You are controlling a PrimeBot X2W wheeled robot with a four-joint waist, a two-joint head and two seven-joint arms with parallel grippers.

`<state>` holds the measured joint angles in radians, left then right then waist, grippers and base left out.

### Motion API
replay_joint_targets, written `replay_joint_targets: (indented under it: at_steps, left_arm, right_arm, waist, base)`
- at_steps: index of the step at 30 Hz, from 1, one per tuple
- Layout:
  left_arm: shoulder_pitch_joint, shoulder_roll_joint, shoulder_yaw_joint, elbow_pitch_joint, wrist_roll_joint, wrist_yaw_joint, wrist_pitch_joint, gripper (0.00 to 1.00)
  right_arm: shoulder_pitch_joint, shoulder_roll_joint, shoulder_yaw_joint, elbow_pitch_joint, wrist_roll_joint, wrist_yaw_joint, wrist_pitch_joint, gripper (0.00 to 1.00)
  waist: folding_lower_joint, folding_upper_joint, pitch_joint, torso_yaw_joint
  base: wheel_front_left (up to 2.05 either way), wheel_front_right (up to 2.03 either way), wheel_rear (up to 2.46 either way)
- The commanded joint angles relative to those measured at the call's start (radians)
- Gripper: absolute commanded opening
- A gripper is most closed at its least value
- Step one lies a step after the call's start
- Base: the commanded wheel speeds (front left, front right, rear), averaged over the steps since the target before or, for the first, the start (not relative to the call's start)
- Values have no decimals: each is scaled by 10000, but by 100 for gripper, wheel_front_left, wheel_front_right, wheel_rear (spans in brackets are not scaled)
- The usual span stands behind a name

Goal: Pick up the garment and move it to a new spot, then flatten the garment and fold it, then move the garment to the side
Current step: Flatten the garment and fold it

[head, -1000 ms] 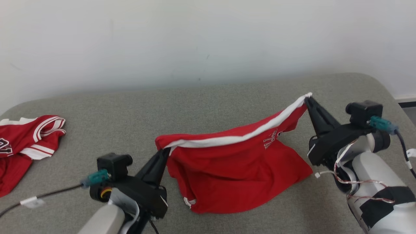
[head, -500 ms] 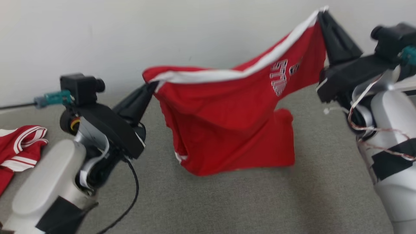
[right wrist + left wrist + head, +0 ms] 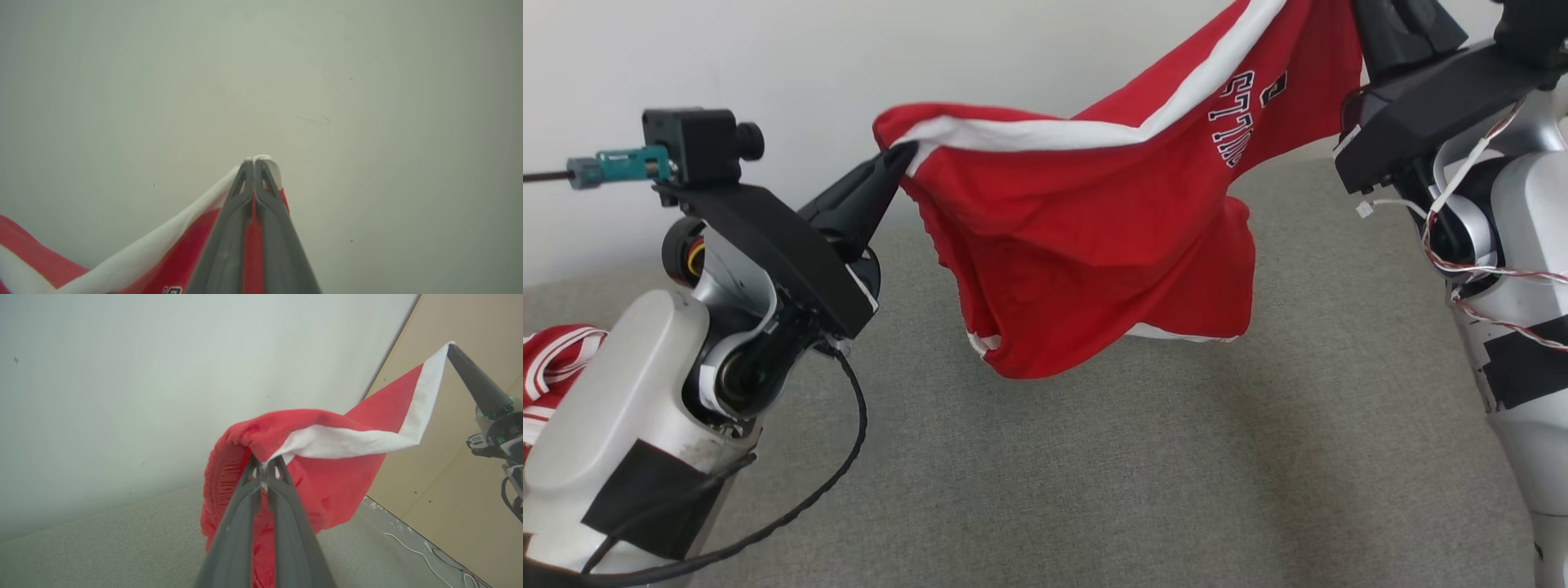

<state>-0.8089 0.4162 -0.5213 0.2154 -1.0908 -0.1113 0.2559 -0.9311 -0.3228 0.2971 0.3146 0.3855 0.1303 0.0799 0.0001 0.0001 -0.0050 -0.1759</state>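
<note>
Red garment (image 3: 1094, 245) hangs in air between left gripper (image 3: 900, 157) and right gripper (image 3: 254, 162), both jaws clamped tight on its white-trimmed edge; lower hem clear above grey bench (image 3: 1094, 490), wall (image 3: 768, 65) just behind

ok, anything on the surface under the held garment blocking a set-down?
Nothing visible. The garment hangs between the left gripper and right gripper above the grey surface; a second red garment lies apart at the far left.
</note>
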Motion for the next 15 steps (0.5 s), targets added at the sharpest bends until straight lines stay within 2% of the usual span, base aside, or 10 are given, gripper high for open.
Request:
replay_joint_targets:
  at_steps: [1, 8, 15]
  left_arm:
    - [-200, -49, 87, -76, -90, 98, 60, 0]
    - [-625, -69, 105, -282, -41, 395, 267, 0]
    - [-2081, -264, 372, -392, 55, 982, 647, 0]
  right_arm:
    - [-171, -88, 55, -94, 88, 10, 92, 0]
    - [-689, -262, 417, -434, 416, 10, 623, 0]
    - [-1967, -565, 662, -631, 962, 10, 1218, 0]
  waist:
    - [-1, -1, 64, -54]
    - [-1, -1, 815, -182]
    - [-1, -1, 2982, -193]
  base:
    - [0, 0, 0]
    - [0, 0, 0]
    - [0, 0, 0]
